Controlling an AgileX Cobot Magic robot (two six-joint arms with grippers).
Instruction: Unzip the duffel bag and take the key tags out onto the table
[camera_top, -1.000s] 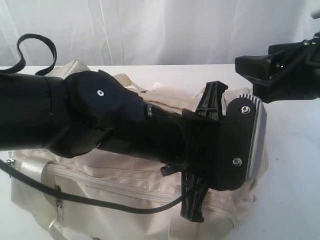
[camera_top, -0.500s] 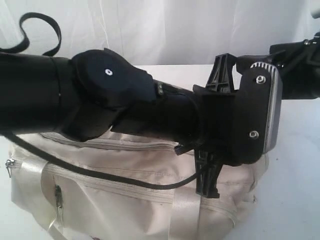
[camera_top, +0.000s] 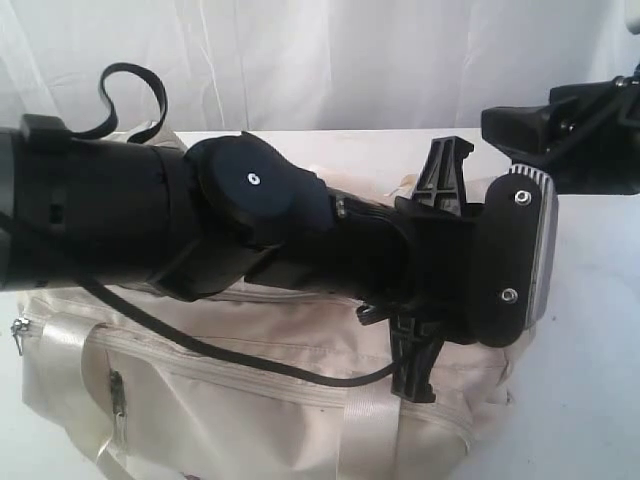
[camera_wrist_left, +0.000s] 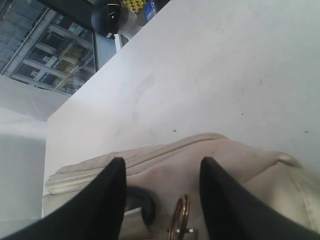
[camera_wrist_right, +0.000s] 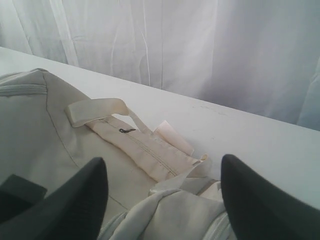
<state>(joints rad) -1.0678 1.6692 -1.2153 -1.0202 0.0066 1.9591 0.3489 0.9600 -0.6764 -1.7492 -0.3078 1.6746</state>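
We find the cream duffel bag (camera_top: 250, 390) lying on the white table (camera_top: 590, 350). The left gripper (camera_wrist_left: 161, 165) hangs over one end of the bag, fingers spread and gripping nothing; a metal ring (camera_wrist_left: 181, 217) on the bag shows between them. The right gripper (camera_wrist_right: 164, 161) hovers above the bag, fingers spread wide, likewise empty.

The left arm (camera_top: 200, 220) stretches across the cream duffel bag (camera_top: 250, 400) on the white bench (camera_top: 590, 350). The right arm (camera_top: 575, 135) hovers apart.
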